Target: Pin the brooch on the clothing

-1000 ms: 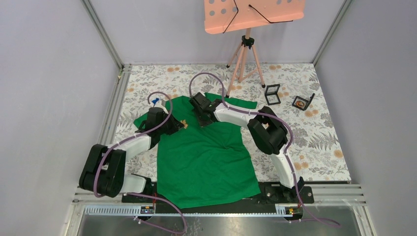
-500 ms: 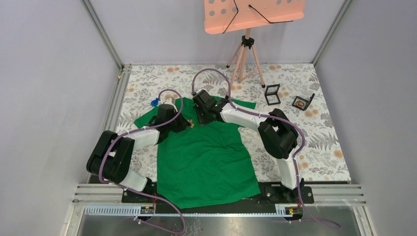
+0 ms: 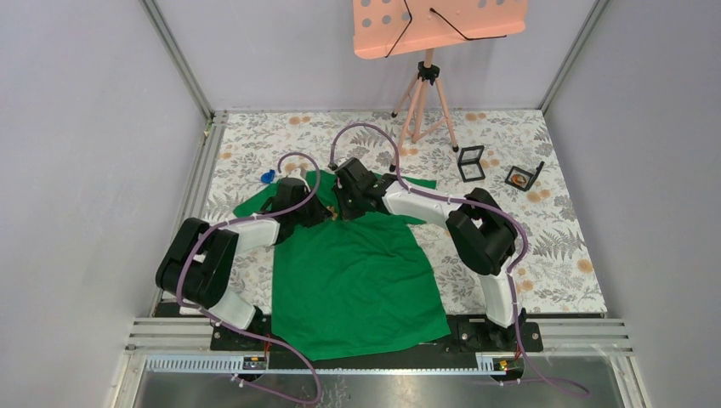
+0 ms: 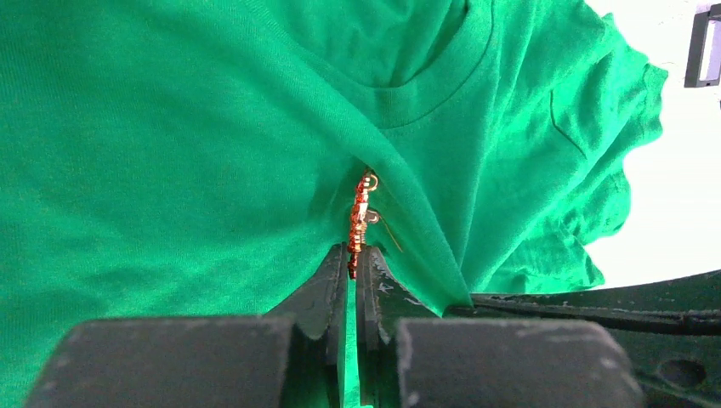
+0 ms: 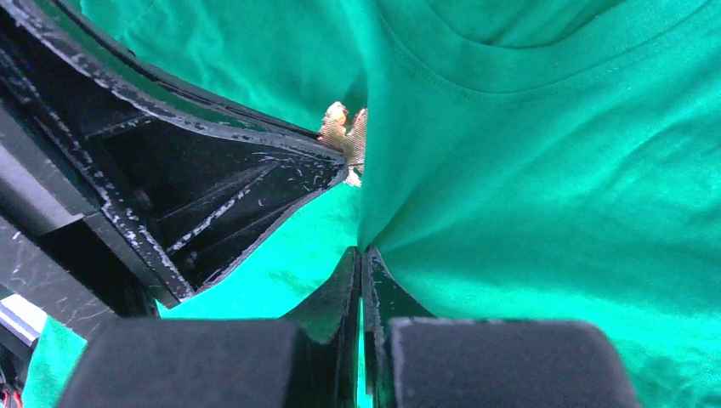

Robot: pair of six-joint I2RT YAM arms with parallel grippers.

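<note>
So, left gripper (image 4: 357, 255) clamps the brooch (image 4: 360, 217), right gripper (image 5: 361, 255) pinches a T-shirt (image 5: 553, 212) fold; pinning step, next it probably needs poking through.

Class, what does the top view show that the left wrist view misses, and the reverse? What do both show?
Top view only: the pink music stand and the whole shirt spread out. Left wrist only: the left hand shut on the brooch, against a raised fold below the collar. Both: green shirt, brooch.
</note>
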